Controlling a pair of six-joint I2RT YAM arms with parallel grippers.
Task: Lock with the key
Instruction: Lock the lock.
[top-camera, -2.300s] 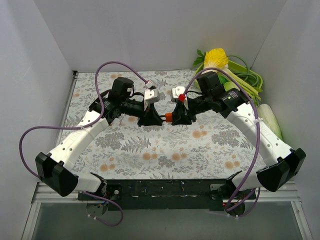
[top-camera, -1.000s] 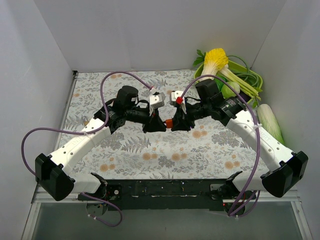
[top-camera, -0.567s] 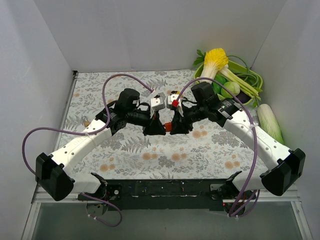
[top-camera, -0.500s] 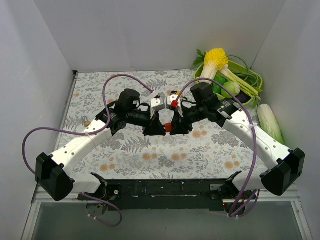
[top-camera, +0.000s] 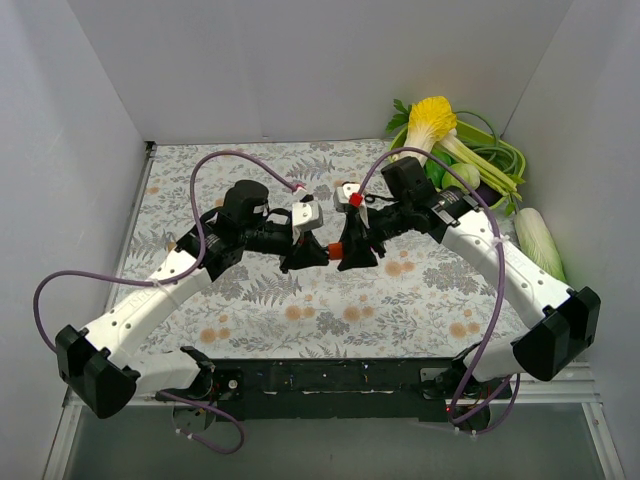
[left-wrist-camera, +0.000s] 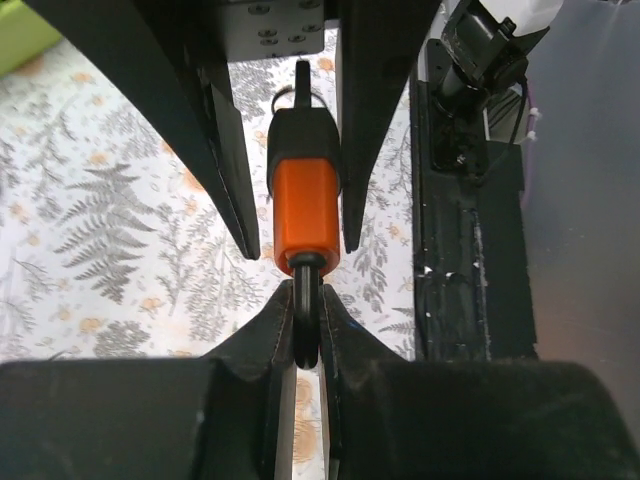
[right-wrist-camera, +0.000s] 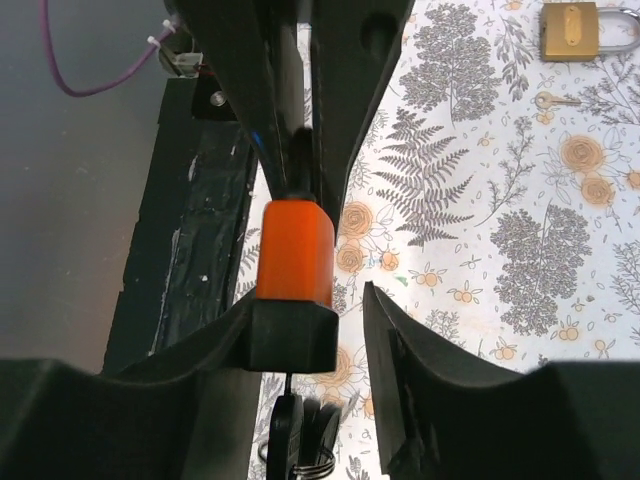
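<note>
An orange padlock with a black base hangs in the air between my two grippers. My left gripper is shut on its black shackle. A black key on a ring sticks in the base. My right gripper is open round that base: one finger touches it, the other finger stands clear of it. In the top view the grippers, left and right, meet tip to tip above the mat's middle, with only a sliver of the padlock showing.
A brass padlock and a small loose key lie on the flowered mat. Vegetables in a green bowl and a cabbage sit at the back right. White walls close in three sides.
Both grippers are still tip to tip at the mat's middle, and about as much of the orange padlock shows between them. The left arm's elbow has swung outward to the left.
</note>
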